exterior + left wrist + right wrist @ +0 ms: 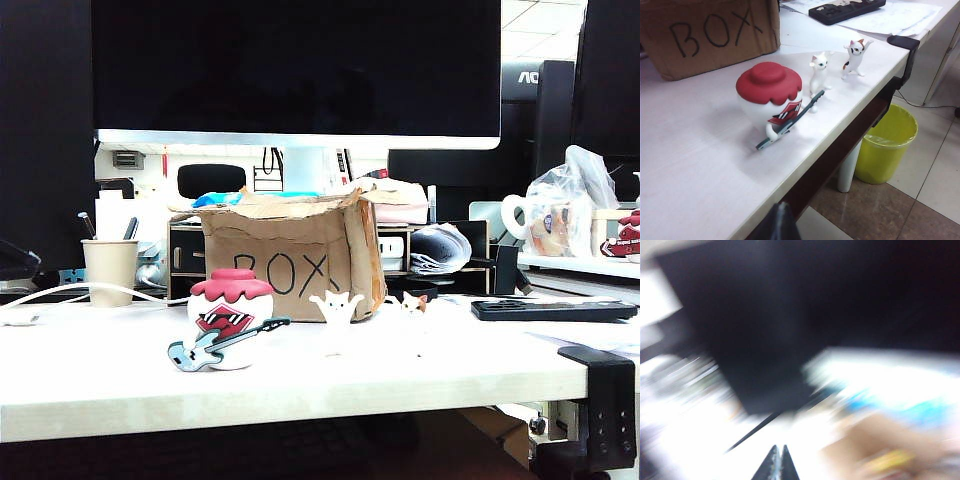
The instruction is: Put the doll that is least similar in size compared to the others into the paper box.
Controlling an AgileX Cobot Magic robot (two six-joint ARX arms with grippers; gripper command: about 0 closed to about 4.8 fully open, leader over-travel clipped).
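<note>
Exterior view, left to right: cup (110, 268) with pens; doll (230, 318) on the white table (100, 375); box (290, 258) just behind the doll, its torn rim open upward; plain white cat (336, 308) in front of the box's right corner; cat with orange ear (413, 303) beside it; remote (553, 310) well to the right; a monitor (295, 65) above all. The left gripper's dark tip shows at the left edge of this view.

Left wrist view only: a yellow bin (886, 144) on the tiled floor beyond the table edge, and the doll's domed top seen from above. A dark part at the frame's edge is probably the left gripper (776, 222); its fingers are together.

Right wrist view only: heavy blur, a black mass over pale shapes. The right gripper (776, 466) shows as two dark fingers pressed together, empty, pointing toward the blurred desk.

Doll: round white body, dark-red dripping cap with a raised knob, red lips, teal guitar (222, 345). It stands upright, facing the exterior camera, free of both grippers. The guitar's long axis runs aslant across its front, body low at the doll's left in the exterior view, neck rising right toward the white cat.
</note>
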